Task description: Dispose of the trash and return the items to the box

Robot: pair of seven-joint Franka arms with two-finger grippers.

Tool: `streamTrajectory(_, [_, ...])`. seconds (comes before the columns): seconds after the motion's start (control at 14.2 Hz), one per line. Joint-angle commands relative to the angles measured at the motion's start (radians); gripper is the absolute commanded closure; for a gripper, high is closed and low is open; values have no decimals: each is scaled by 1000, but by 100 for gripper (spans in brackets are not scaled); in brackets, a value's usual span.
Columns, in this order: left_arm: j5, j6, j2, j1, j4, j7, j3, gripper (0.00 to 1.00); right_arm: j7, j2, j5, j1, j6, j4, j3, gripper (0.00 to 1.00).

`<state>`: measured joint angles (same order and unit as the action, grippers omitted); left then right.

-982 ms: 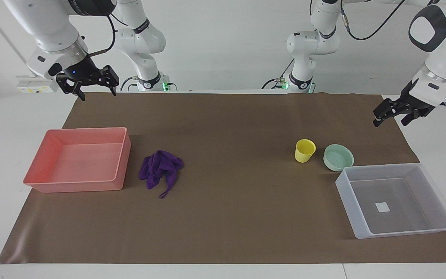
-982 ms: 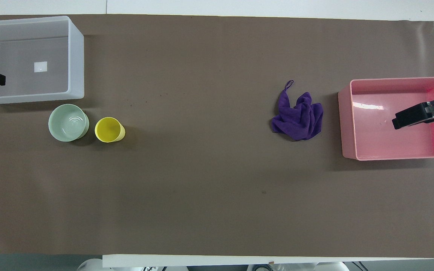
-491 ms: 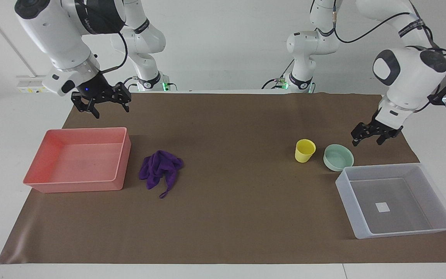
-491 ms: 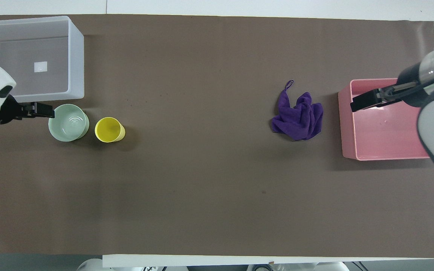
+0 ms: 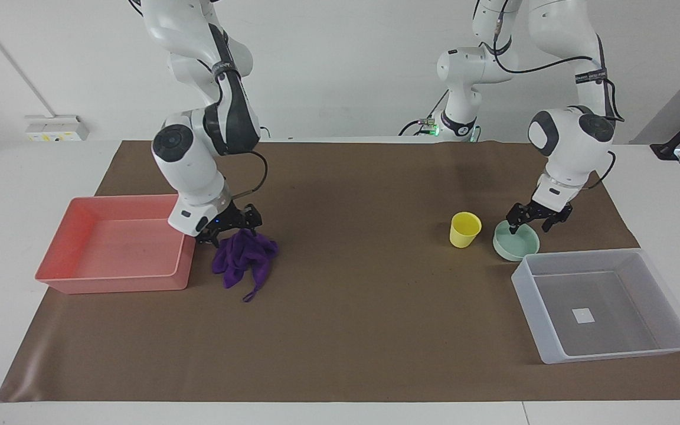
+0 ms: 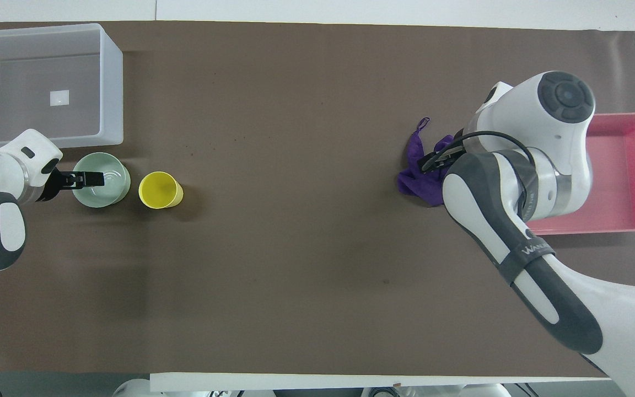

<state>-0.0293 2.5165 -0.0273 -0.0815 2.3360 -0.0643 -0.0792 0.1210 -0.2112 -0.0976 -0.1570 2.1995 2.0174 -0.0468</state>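
Reaching down from its elbow near the robots' end of the table, the right arm bends steeply and sets the right gripper (image 5: 229, 231) at the edge of the purple rag (image 5: 244, 257) that lies nearest the robots; its fingers stand apart, and they hover above the cloth without touching it. The left arm hangs down just as steeply toward its own end of the table, and the left gripper (image 5: 532, 222) sits at the rim of the mint-green bowl (image 5: 516, 240), fingers parted with one tip (image 6: 95, 178) over the bowl's inside; whether it touches the rim I cannot tell.

The yellow cup (image 5: 464, 229) stands upright just beside the bowl, toward the table's middle. The rag lies crumpled on the brown mat (image 5: 352, 330), its thin tail pointing away from the robots, just beside the pink tray (image 5: 56, 262), which holds nothing. Farther from the robots than the bowl stands the translucent bin (image 5: 526, 289), almost touching it, with a white sticker (image 5: 583, 316) on its bare floor.
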Motion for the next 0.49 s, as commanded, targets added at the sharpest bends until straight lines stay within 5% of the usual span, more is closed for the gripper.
streamTrajectory(0.0, [-12,51,-84,14,-59,8,6,0,-12,-26,-2,1,81,66,-1,2])
streamTrajectory(0.07, [-12,64,-95,16,-61,9,6,3,-12,-30,-2,-1,98,87,-1,17])
streamTrajectory(0.21, [-12,64,-102,23,-55,11,4,58,-9,-28,1,13,72,90,-1,77])
streamTrajectory(0.35, [-12,56,-100,25,-53,-2,4,100,-14,-24,1,11,65,84,1,100])
streamTrajectory(0.42, [-12,50,-100,25,-58,-2,4,100,-12,-22,1,14,51,67,1,100])
